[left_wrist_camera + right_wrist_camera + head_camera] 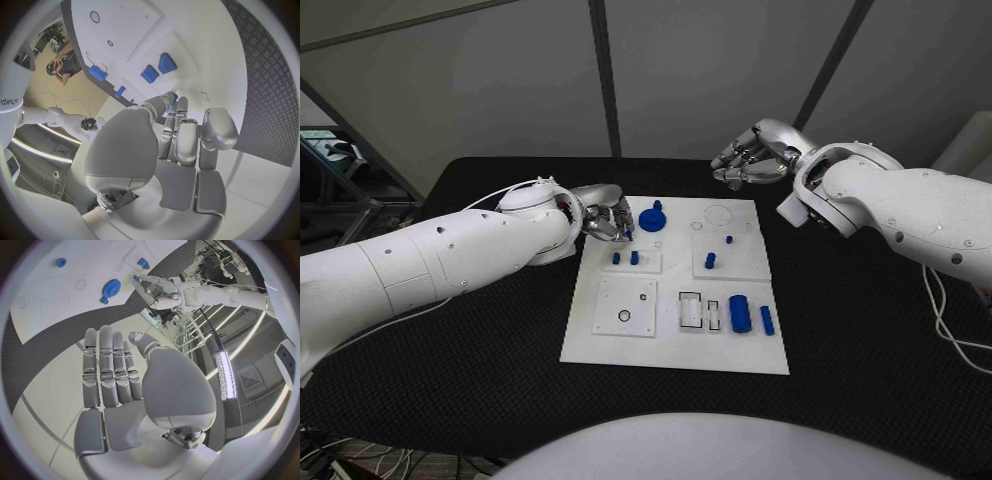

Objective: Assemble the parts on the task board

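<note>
- Parts lie scattered over the task board [675, 345]: a blue gear-like piece [653, 218] at the far left, two small pegs [625, 258] nearer, more pegs [711, 260] right of those, and two cylinders [740, 313] near the right edge.
- The left hand [606, 222] hangs over the board's far-left corner, just beside the gear, probably placed to work on it or the pegs; its fingers [181, 135] are drawn together and I cannot tell whether they grip anything.
- The right hand [750, 160] hovers beyond the board's far edge, fingers [106, 365] partly bent toward the thumb, holding nothing, seemingly waiting clear of the work.
</note>
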`<state>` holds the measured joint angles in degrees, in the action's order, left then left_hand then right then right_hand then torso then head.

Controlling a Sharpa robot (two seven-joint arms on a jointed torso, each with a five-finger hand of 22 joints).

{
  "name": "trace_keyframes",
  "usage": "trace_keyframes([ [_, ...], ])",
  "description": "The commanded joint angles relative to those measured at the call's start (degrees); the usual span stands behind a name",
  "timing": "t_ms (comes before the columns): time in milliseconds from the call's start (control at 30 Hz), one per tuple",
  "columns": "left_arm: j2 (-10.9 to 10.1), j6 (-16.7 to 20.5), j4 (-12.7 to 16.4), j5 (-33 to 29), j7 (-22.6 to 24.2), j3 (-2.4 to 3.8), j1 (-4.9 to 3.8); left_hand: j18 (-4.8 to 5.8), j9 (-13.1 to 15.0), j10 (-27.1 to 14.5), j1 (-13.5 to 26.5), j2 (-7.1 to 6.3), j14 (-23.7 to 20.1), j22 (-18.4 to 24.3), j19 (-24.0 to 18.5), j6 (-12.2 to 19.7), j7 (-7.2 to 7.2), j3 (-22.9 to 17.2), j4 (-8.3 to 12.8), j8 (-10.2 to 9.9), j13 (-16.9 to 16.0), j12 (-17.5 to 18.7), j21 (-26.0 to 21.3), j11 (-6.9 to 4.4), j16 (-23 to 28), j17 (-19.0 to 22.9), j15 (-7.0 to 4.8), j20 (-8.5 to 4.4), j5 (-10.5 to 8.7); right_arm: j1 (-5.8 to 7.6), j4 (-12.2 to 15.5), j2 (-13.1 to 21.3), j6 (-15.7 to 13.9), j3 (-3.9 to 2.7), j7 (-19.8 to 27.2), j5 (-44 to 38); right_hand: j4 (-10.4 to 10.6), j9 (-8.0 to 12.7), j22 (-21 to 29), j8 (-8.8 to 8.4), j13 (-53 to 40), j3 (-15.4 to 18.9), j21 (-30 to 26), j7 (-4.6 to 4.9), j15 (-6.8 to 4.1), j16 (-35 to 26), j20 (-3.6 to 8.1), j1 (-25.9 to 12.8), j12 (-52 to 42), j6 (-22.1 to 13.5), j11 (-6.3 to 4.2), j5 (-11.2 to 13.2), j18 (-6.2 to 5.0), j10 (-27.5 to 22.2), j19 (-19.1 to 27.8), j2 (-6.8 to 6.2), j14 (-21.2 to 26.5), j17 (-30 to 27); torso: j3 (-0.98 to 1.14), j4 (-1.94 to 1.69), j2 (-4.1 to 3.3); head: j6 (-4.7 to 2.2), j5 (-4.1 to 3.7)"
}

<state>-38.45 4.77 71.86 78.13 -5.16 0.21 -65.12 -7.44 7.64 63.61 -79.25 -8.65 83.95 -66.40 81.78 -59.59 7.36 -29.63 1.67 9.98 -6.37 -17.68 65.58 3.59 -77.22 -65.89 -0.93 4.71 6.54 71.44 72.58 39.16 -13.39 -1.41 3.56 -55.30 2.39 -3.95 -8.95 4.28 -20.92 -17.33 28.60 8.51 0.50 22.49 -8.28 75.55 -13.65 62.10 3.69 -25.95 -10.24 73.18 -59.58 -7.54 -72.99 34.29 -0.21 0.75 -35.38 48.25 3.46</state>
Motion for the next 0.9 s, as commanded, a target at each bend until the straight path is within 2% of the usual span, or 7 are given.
trace_keyframes([
  [33,0.2,-0.9,-0.2,-0.3,-0.3,0.06,-0.03,1.63,-0.1,0.4,0.5,-0.02,-0.1,0.1,0.0,-0.3,-0.02,0.1,0.1,-0.4,0.1,0.2,-0.4,0.03,-0.3,0.1,-0.04,-0.19,-0.27,0.1,0.1,0.0,0.3,-0.02,0.1,-0.2,0.2,0.0,0.0,0.08,0.1,-0.2,-0.3,0.0,0.11,-0.2,-0.03,0.1,0.2,-0.1,0.04,-0.2,-0.14,0.0,0.3,-0.01,0.1,-0.1,0.01,-0.02,0.05,0.04,-0.06],
  [900,1.1,-2.0,-0.8,-0.3,-0.4,0.06,0.13,1.59,-0.1,0.4,0.5,0.0,-0.1,0.2,-0.1,-0.3,-0.02,0.1,0.1,-0.4,0.1,0.3,-0.6,0.03,-0.2,0.2,-0.03,-0.18,-0.26,0.09,0.1,-0.1,0.3,-0.02,0.1,-0.2,0.2,-0.1,0.0,0.1,0.1,-0.3,-0.3,-0.02,0.09,-0.2,-0.03,0.2,0.2,-0.1,0.01,-0.2,-0.15,0.0,0.3,0.0,0.0,-0.1,0.02,0.0,0.06,0.24,-0.01],
])
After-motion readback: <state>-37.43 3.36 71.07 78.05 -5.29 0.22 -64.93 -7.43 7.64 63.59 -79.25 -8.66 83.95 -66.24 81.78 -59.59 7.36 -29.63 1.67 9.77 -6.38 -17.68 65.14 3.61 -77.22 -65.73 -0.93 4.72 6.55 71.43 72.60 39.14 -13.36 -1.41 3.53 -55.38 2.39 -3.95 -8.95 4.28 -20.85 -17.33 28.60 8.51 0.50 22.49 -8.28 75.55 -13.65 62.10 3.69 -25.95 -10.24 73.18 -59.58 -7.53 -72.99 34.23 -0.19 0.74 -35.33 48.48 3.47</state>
